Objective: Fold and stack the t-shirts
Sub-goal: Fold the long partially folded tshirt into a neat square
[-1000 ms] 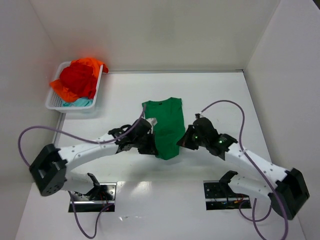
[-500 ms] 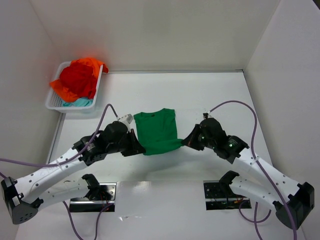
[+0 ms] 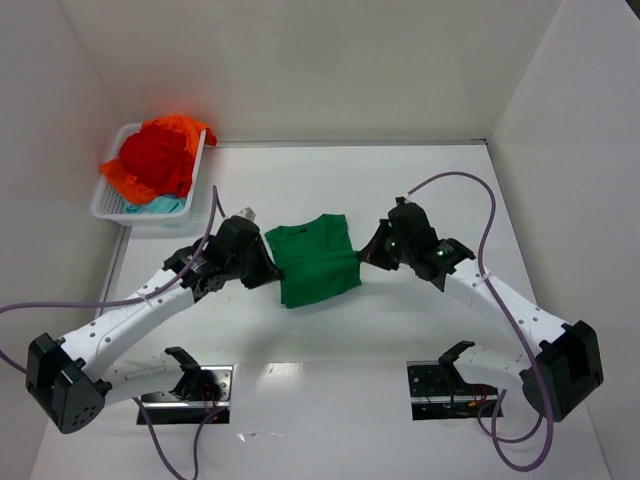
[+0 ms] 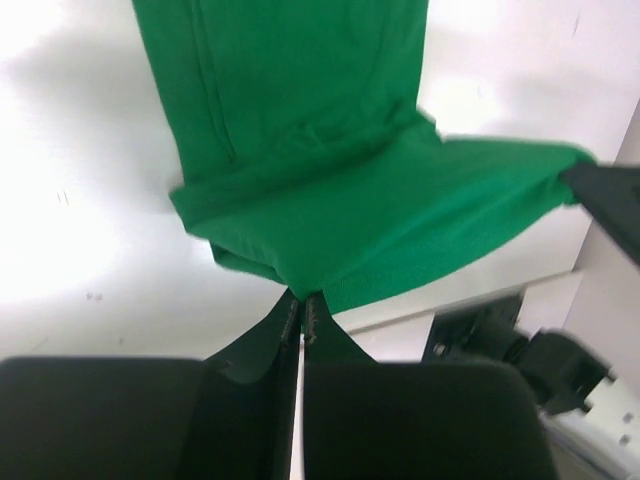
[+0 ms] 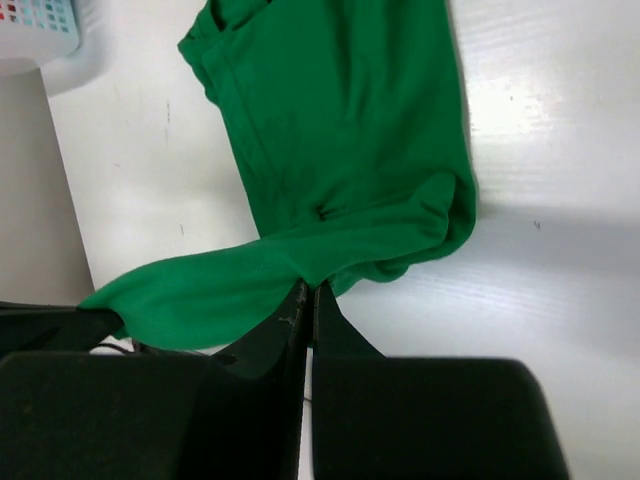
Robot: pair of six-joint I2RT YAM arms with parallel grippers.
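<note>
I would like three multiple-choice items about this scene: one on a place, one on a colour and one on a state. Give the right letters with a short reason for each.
1. Where does the basket stand?
A. at the far left of the table
B. at the near right
C. between the arm bases

2. Which colour is the t-shirt in the middle?
A. red
B. green
C. teal

3. How are the left end effector and the right end effector?
A. both open
B. both shut on the t-shirt
C. only one shut

Key: 1 A, the top view shows it at the far left edge. 2 B, the cloth is plain green. 3 B, each wrist view shows fingers pinched on a cloth edge.
</note>
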